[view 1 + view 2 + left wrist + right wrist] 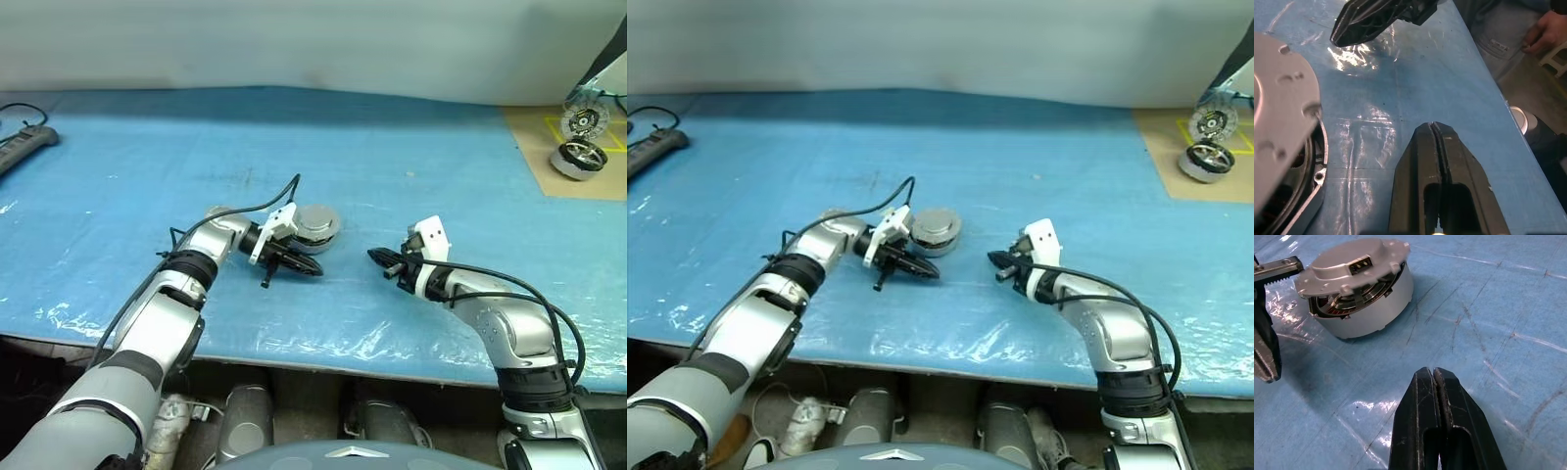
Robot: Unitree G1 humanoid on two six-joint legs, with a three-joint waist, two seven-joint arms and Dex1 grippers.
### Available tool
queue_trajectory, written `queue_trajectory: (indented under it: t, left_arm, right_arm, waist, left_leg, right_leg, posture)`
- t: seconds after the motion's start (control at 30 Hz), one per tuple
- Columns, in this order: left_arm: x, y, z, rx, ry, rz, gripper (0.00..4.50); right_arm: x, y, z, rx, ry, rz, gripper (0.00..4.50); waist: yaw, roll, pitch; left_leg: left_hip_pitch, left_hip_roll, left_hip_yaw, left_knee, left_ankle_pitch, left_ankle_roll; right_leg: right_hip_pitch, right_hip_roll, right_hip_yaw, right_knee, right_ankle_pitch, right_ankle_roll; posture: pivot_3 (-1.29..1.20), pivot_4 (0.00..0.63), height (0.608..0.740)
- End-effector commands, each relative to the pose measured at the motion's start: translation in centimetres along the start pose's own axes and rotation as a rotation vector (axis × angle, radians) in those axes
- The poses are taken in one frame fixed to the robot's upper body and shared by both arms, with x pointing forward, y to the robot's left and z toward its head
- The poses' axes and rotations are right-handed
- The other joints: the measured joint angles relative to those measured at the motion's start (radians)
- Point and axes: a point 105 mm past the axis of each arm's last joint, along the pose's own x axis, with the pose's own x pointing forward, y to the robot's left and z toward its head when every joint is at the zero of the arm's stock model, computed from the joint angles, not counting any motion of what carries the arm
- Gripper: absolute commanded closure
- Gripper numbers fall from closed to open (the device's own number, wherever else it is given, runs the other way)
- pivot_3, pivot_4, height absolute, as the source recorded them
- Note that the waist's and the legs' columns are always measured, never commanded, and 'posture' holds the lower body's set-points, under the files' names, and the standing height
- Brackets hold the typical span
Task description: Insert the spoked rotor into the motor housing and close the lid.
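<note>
The motor housing (318, 235), a short silver-grey cup, stands on the blue table cover (411, 166). The lid (1352, 264) lies tilted on top of it, smooth face up, and leaves a gap on one side. Through that gap I see copper windings and thin dark spokes of the spoked rotor (1354, 301) inside the housing. My left gripper (312, 270) is shut and empty. It points to the right just in front of the housing, close beside it. My right gripper (377, 258) is also shut and empty, a short way right of the housing, pointing toward the left gripper.
A brown board (549, 147) at the back right carries a like motor (578, 159) and a like wheel (585, 119). A power strip (24, 145) lies at the far left. A person's hand (1547, 29) shows beyond the table's front edge.
</note>
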Motion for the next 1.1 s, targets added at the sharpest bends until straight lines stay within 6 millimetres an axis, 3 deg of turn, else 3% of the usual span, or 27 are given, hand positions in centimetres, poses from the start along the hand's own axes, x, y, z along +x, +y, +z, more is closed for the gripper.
queue_trajectory:
  t: [0.03, 0.17, 0.3, 0.37, 0.47, 0.57, 0.7, 0.77, 0.93, 1.1]
  left_arm:
    - [-0.5, -0.6, 3.5, 0.084, -0.110, -0.030, 4.46]
    - [-2.1, -3.3, 6.5, 0.120, -0.219, -0.095, 4.46]
    - [-3.4, -6.6, 6.4, 0.108, -0.229, -0.140, 4.46]
    - [-3.9, -6.6, 5.9, 0.094, -0.238, -0.079, 4.46]
    - [-4.4, -5.2, 4.1, 0.130, -0.206, 0.106, 4.46]
    - [-4.8, -4.8, 2.8, 0.124, -0.210, 0.210, 4.46]
    - [-4.7, -3.8, 1.5, 0.148, -0.275, 0.463, 4.46]
    - [-4.5, -4.4, 0.7, 0.113, -0.301, 0.501, 4.46]
    - [-4.1, -6.9, -1.6, 0.033, -0.303, 0.551, 4.46]
    - [-5.1, -7.2, -4.4, -0.059, -0.298, 0.672, 4.46]
  right_arm:
    - [-0.3, -0.1, 1.1, -0.015, -0.046, 0.004, 4.50]
    - [-1.1, 0.2, 2.1, -0.007, -0.099, 0.043, 4.50]
    - [-2.4, 0.5, 5.5, -0.033, -0.223, 0.086, 4.50]
    - [-2.0, 0.2, 7.4, -0.104, -0.256, 0.046, 4.50]
    - [-0.2, 1.6, 9.4, -0.184, -0.279, 0.076, 4.50]
    - [2.3, 2.5, 9.4, -0.188, -0.254, 0.108, 4.50]
    - [6.2, 4.3, 7.7, -0.265, -0.158, 0.167, 4.50]
    - [7.3, 5.0, 7.5, -0.268, -0.149, 0.195, 4.50]
    - [7.8, 6.6, 8.6, -0.294, -0.178, 0.290, 4.50]
    - [8.3, 6.2, 7.1, -0.292, -0.124, 0.299, 4.50]
  waist:
    - [0.000, 0.000, 0.000]
    - [-0.005, 0.001, 0.000]
    - [-0.015, 0.004, 0.001]
    - [-0.014, 0.005, 0.001]
    - [-0.017, 0.005, 0.001]
    - [-0.020, 0.005, 0.001]
    - [-0.026, 0.005, 0.001]
    - [-0.033, 0.005, 0.001]
    - [-0.039, 0.004, 0.001]
    - [-0.038, 0.004, 0.001]
  left_leg:
    - [0.000, 0.000, 0.000, 0.000, 0.000, -0.001]
    - [-0.002, 0.000, 0.001, -0.001, 0.001, -0.001]
    - [0.000, 0.000, 0.002, -0.004, 0.000, -0.001]
    - [0.001, 0.000, 0.003, -0.005, 0.000, -0.001]
    - [0.002, 0.000, 0.003, -0.003, 0.001, -0.002]
    - [0.005, 0.001, 0.003, -0.003, 0.001, -0.002]
    - [0.004, 0.000, 0.003, -0.004, 0.001, -0.003]
    - [0.000, 0.000, 0.003, -0.004, 0.001, -0.003]
    - [-0.004, 0.001, 0.003, -0.003, 0.001, -0.002]
    - [0.002, 0.003, 0.003, 0.000, 0.000, -0.002]
  right_leg:
    - [0.000, 0.000, 0.000, 0.000, 0.000, 0.000]
    - [-0.002, 0.000, 0.000, 0.000, 0.000, 0.000]
    - [-0.003, 0.000, 0.001, 0.000, -0.001, -0.001]
    - [-0.003, 0.001, 0.001, 0.000, -0.001, -0.001]
    - [-0.002, 0.001, 0.002, 0.002, -0.001, -0.001]
    - [0.000, 0.001, 0.003, 0.002, -0.001, -0.001]
    - [-0.001, 0.001, 0.003, 0.001, -0.001, -0.001]
    - [-0.003, 0.001, 0.002, 0.000, -0.001, -0.001]
    - [-0.007, 0.002, 0.002, 0.002, -0.001, -0.001]
    - [-0.002, 0.002, 0.002, 0.003, -0.001, -0.001]
  posture:
    - [0.00, 0.150, 0.740]
    - [0.00, 0.150, 0.740]
    - [0.00, 0.150, 0.740]
    - [0.00, 0.150, 0.740]
    - [0.00, 0.150, 0.740]
    - [0.00, 0.150, 0.740]
    - [0.00, 0.150, 0.740]
    - [0.00, 0.150, 0.740]
    - [0.00, 0.150, 0.740]
    - [0.00, 0.150, 0.740]
